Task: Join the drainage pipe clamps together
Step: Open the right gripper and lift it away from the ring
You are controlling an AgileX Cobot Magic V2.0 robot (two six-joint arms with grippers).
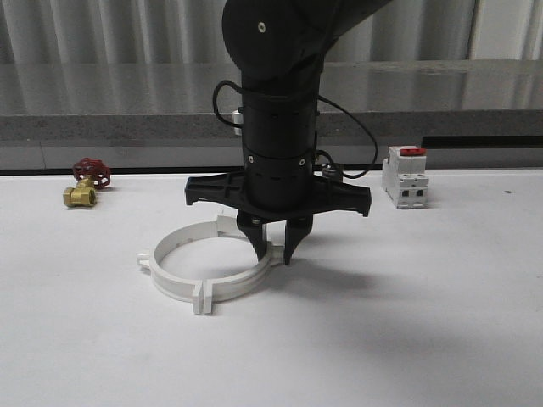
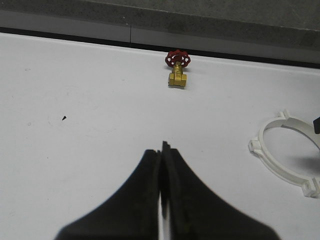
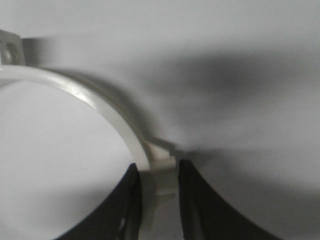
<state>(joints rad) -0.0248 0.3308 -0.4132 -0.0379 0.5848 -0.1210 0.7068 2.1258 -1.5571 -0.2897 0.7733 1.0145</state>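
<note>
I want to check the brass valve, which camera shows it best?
The left wrist view: the valve stands unobstructed, red handwheel and brass body clear, near the table's far edge. The front view shows it smaller at far left.

Brass valve (image 1: 83, 181) far left, breaker (image 1: 404, 175) right.

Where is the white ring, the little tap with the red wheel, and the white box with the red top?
white ring (image 1: 174, 284): front view, on its near-left band.
little tap with the red wheel (image 1: 92, 170): front view, on the red handwheel.
white box with the red top (image 1: 405, 182): front view, on its white body.
</note>
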